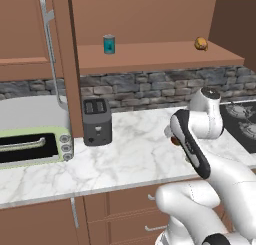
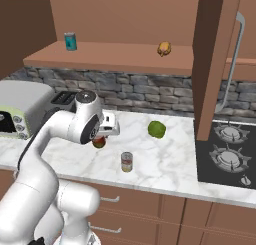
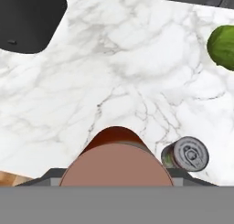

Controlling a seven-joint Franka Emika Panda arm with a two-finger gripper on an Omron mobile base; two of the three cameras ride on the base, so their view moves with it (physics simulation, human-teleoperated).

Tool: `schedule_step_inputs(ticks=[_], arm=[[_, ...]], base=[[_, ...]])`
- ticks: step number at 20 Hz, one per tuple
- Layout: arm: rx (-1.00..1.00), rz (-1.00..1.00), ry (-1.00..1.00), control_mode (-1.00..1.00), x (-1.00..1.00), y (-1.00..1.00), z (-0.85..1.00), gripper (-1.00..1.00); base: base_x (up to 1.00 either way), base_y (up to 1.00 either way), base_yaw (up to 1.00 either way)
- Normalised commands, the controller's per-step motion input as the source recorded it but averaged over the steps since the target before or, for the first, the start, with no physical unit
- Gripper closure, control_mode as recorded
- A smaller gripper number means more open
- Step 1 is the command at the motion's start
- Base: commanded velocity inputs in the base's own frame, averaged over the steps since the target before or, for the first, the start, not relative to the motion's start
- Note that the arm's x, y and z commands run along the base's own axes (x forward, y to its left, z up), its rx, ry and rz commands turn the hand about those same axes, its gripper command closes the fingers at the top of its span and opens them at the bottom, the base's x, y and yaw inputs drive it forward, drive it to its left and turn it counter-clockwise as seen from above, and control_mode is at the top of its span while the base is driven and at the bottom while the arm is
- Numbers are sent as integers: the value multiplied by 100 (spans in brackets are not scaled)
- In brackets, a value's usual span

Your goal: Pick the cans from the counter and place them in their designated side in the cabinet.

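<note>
3 cans total: 1 red can, 1 cream-yellow can, 1 teal-blue can. Also 1 toaster, 1 toaster oven, 1 green round item, 1 small orange-brown food item. 1 stove w/ 2 burners seen at 3 o'clock in right base view.

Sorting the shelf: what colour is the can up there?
Teal-blue can, clearest in the left base view.

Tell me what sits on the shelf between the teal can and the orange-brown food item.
Nothing: in the right base view the shelf board is bare between the teal can and the orange-brown food item.
</note>
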Motion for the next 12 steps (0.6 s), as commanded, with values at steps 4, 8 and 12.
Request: schedule_step_inputs(ticks=[4, 8, 12], arm=[[-1, 9, -15, -100, -18, 17, 52, 100], [-1, 8, -16, -100, -19, 14, 52, 100], [0, 5, -19, -100, -27, 9, 51, 100]], base=[[0, 0, 0], [0, 0, 0], [0, 0, 0]])
